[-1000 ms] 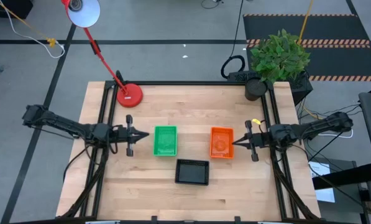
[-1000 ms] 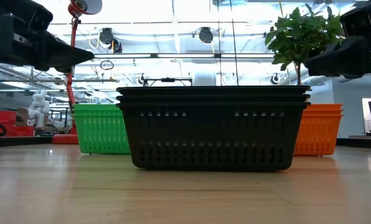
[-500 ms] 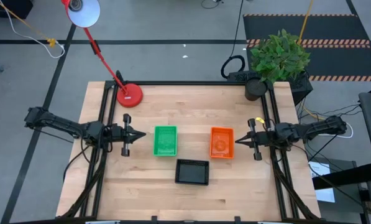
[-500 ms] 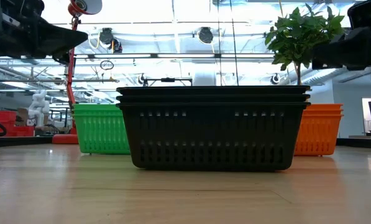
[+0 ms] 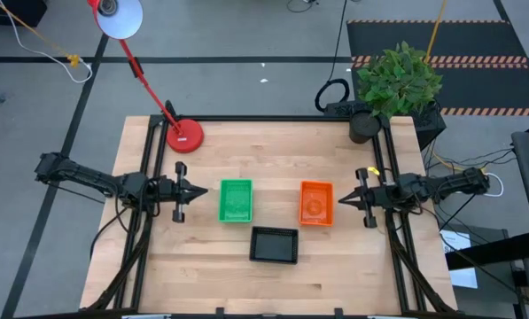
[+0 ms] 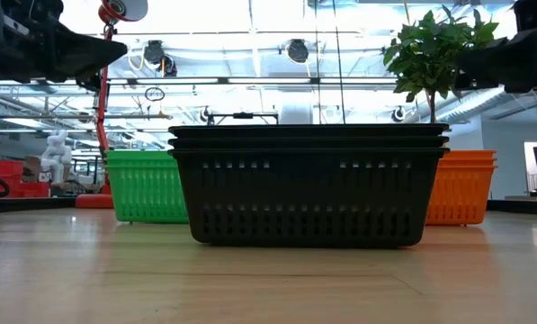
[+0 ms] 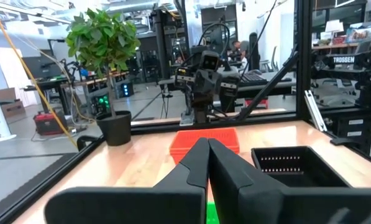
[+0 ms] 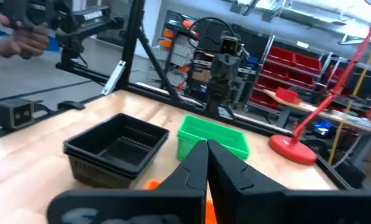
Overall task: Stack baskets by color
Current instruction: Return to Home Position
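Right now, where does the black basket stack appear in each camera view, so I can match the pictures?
High view: black basket stack, lower centre of the picture.
Low view: centre foreground, filling the middle.
Left wrist view: right side.
Right wrist view: left side.
Shared landmark: the green basket stack, clear in the high, low and right wrist views.

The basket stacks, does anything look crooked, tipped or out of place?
Nothing stands out. The green stack, the orange stack and the black stack each stand upright on the table, apart from one another, rims level in the low view. The left gripper and the right gripper are shut and hang clear of them.
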`<state>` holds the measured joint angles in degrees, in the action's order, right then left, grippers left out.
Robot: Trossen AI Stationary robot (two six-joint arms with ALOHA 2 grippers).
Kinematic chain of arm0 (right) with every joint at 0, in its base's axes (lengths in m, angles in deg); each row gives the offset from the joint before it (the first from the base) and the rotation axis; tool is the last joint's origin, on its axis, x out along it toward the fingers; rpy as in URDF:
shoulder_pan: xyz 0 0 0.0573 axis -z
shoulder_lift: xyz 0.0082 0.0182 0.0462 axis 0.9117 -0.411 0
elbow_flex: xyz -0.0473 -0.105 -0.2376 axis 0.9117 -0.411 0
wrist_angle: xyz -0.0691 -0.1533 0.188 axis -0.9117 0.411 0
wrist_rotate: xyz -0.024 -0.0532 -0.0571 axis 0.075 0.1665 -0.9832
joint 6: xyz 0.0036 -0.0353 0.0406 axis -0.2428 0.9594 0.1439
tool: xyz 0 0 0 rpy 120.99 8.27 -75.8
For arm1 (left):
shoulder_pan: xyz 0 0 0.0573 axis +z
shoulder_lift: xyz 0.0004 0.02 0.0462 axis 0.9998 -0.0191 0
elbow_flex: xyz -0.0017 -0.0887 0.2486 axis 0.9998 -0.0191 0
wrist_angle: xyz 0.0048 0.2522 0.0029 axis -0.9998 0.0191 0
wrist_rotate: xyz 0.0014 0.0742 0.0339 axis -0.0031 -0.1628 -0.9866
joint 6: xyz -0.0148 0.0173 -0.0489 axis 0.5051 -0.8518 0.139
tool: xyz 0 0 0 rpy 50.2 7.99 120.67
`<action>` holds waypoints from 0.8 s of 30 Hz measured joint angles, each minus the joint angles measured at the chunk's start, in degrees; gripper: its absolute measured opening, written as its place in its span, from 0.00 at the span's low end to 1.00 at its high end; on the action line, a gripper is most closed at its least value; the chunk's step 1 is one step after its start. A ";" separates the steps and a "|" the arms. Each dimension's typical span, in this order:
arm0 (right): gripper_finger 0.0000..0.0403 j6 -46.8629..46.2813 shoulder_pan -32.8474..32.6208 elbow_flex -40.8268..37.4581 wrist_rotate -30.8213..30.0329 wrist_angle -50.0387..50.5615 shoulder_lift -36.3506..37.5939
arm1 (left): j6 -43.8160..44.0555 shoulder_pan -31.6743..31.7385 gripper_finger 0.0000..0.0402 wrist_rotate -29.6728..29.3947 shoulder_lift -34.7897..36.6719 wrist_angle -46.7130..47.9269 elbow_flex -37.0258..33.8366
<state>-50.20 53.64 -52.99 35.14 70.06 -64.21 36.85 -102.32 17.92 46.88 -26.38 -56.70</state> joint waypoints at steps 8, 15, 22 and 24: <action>0.00 0.44 5.83 -0.01 6.45 -1.60 -0.02 | 3.67 0.00 0.04 0.02 0.00 -1.96 0.00; 0.00 0.10 11.16 -0.03 8.88 -2.80 -0.02 | 5.67 -0.22 0.03 0.02 0.00 -2.56 0.02; 0.00 -1.02 12.14 -0.06 8.84 -0.54 -0.04 | 6.14 -1.52 0.02 0.02 0.00 -2.40 0.02; 0.00 -2.11 12.13 -0.06 8.77 -0.27 -0.04 | 6.16 -2.07 0.04 0.03 0.00 -2.59 0.02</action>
<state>-52.31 65.77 -53.05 43.91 69.79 -64.26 43.02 -104.39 17.94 46.88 -28.98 -56.67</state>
